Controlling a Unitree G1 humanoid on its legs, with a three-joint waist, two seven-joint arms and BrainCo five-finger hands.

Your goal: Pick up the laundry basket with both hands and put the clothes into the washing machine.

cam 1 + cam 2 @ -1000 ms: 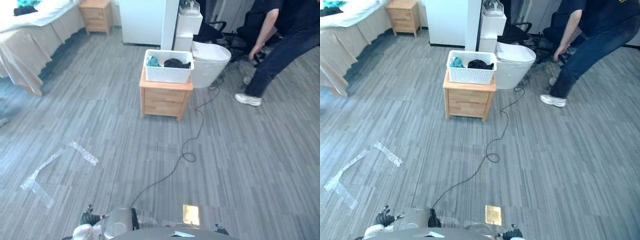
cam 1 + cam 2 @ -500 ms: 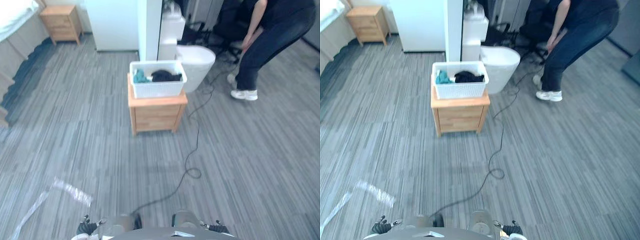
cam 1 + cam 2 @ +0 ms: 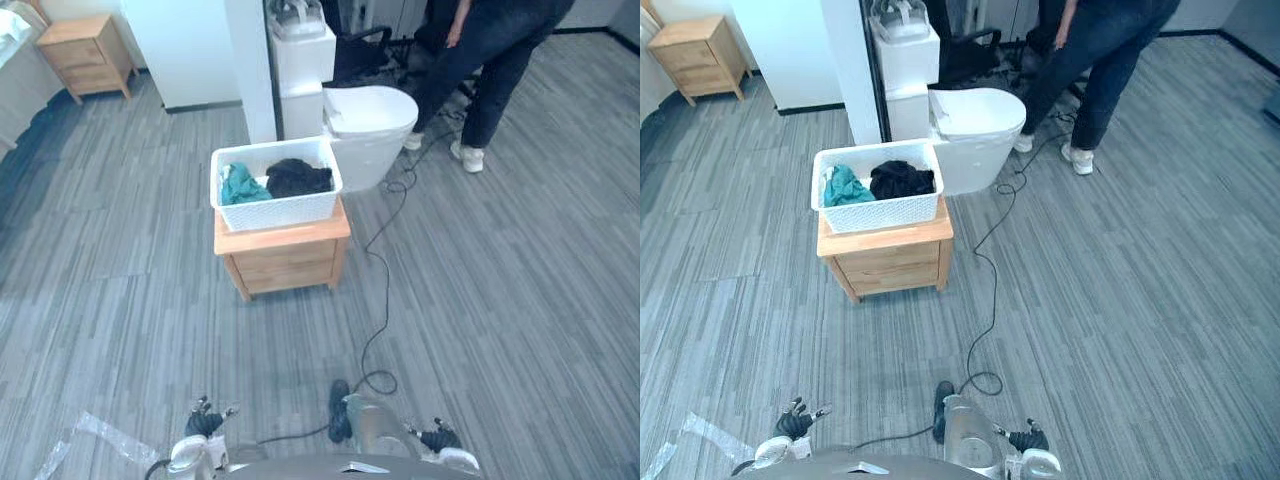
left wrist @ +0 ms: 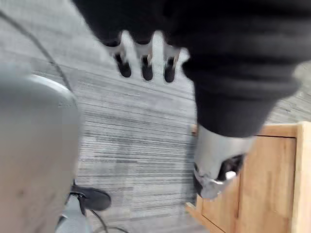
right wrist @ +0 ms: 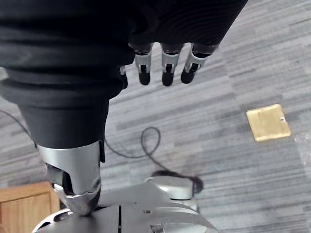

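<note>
Your left hand (image 4: 144, 62) – fingers slack, holding nothing | your right hand (image 5: 165, 69) – likewise loose and empty | laundry basket (image 3: 276, 212), clothes (image 3: 298, 177) inside, sits on the wooden cabinet (image 3: 287, 264), well apart from both hands.

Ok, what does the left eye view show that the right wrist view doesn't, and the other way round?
Left eye view: the basket of clothes on top of the stand, the toilet behind it, a person further back, and the left hand low in the frame. Right wrist view: a brass floor plate, and the right hand up close, fingers straight and holding nothing. Both: the stand, the right hand and the grey floor.
</note>
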